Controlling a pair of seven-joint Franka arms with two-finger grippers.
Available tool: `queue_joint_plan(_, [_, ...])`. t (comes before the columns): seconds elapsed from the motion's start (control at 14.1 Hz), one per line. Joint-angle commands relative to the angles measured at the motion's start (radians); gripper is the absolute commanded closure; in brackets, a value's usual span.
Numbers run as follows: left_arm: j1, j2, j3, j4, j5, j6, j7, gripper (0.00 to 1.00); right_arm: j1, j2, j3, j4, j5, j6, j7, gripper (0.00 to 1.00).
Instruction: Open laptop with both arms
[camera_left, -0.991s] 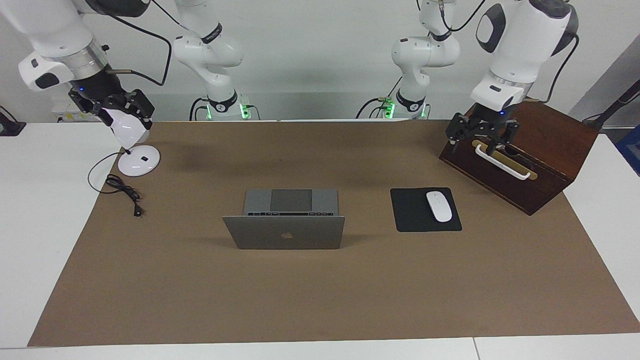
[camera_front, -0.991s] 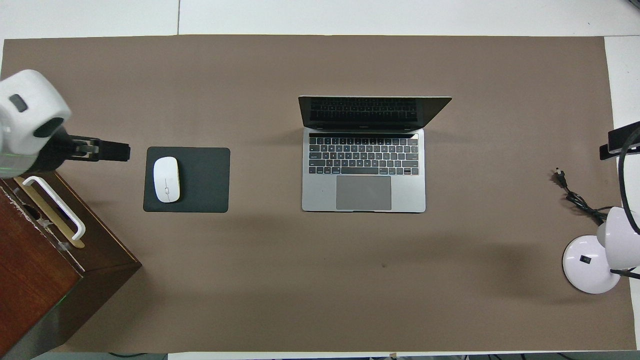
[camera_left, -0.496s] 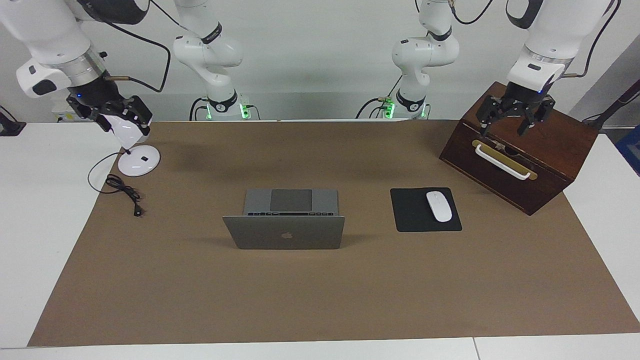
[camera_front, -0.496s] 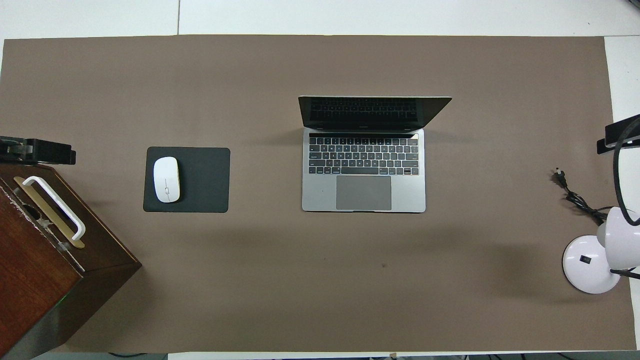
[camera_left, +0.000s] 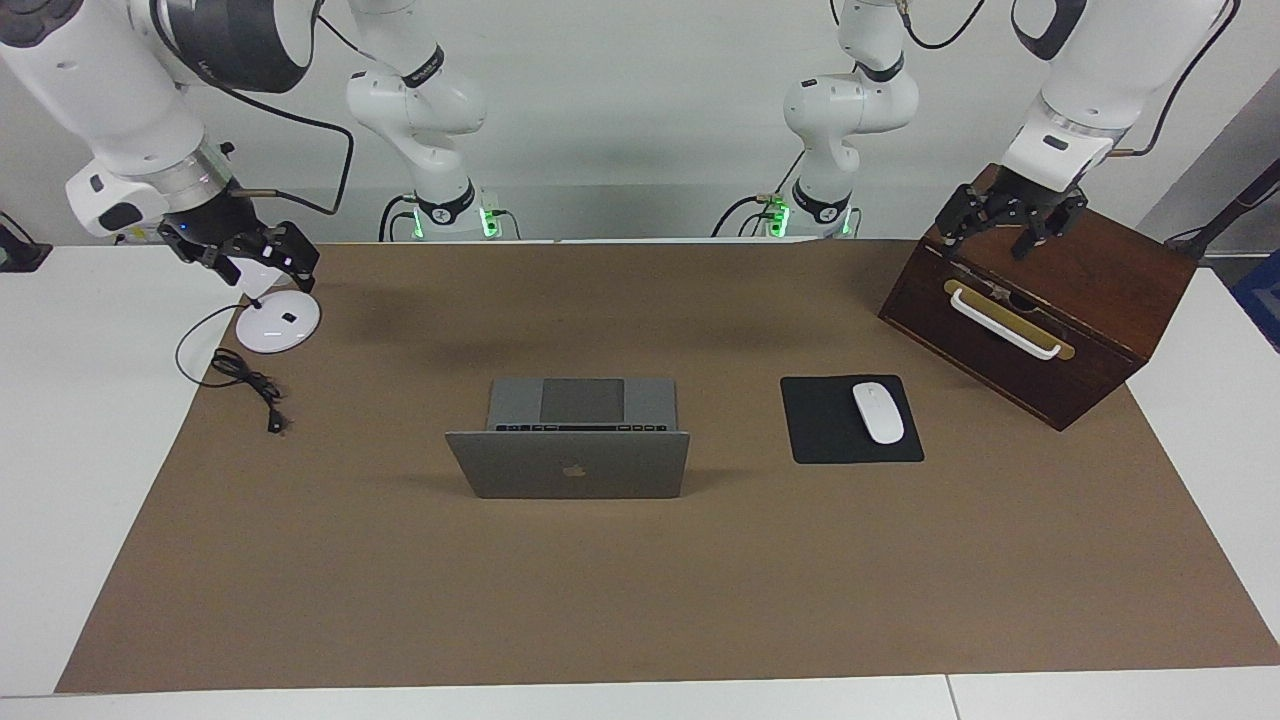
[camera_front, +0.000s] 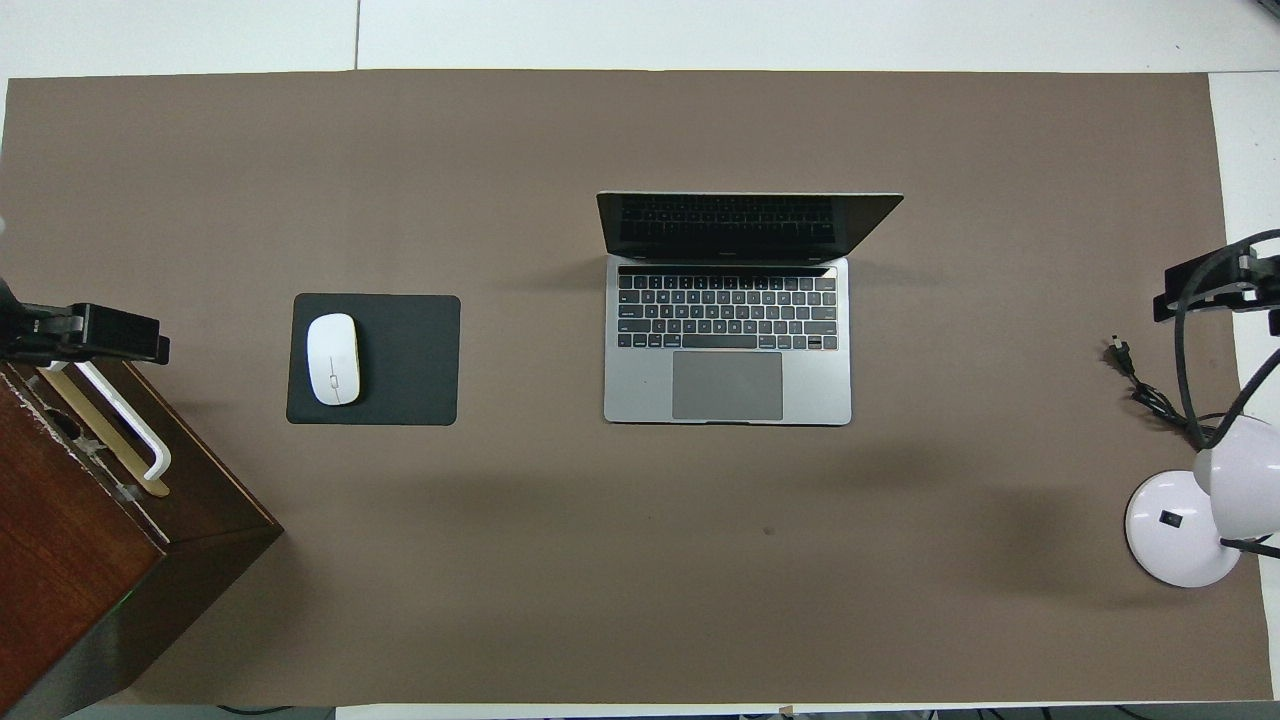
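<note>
Both sets of jaws stand apart and empty. On the left gripper (camera_left: 1010, 222) the black fingers splay wide with clear space between the tips; it hangs over the top of the wooden box (camera_left: 1100, 290) at the left arm's end of the table, touching nothing. The right gripper (camera_left: 250, 255) hangs over the white desk lamp (camera_left: 277, 322) at the right arm's end, its fingers also parted, with the lamp's head showing between and beneath them — whether a finger touches the lamp cannot be told.

Task item: the laptop (camera_left: 568, 440) sits on the brown mat (camera_left: 640, 600) midway between the two arms' ends of the table. Its lid is raised, with the logo side turned away from the robots. In the overhead view the laptop (camera_front: 728, 320) shows a dark screen, a dark keyboard and a grey trackpad on the side nearest the robots. Neither gripper is near it.

Other items:
- A black mouse pad (camera_left: 850, 420) lies beside the laptop, toward the left arm's end, carrying a white mouse (camera_left: 878, 412).
- The wooden box has a white handle (camera_left: 1003, 325) on its sloped face.
- A black cable (camera_left: 245, 380) runs from the lamp's base across the mat and ends in a plug, well apart from the laptop.
</note>
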Motion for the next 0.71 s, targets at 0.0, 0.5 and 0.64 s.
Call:
queue_joint_plan(0.0, [0.003,0.014,-0.004,0.034,-0.009,-0.024,-0.027,0.00,-0.009,-0.050,0.007,-0.065,-0.003,0.032,-0.021,0.00])
queue_joint_plan(0.5, [0.003,0.014,-0.004,0.030,-0.006,-0.012,-0.027,0.00,-0.009,-0.054,0.015,-0.075,-0.003,0.044,-0.021,0.00])
queue_joint_plan(0.64, [0.005,0.014,-0.004,0.030,-0.006,-0.015,-0.028,0.00,-0.016,-0.056,0.014,-0.076,-0.001,0.043,-0.022,0.00])
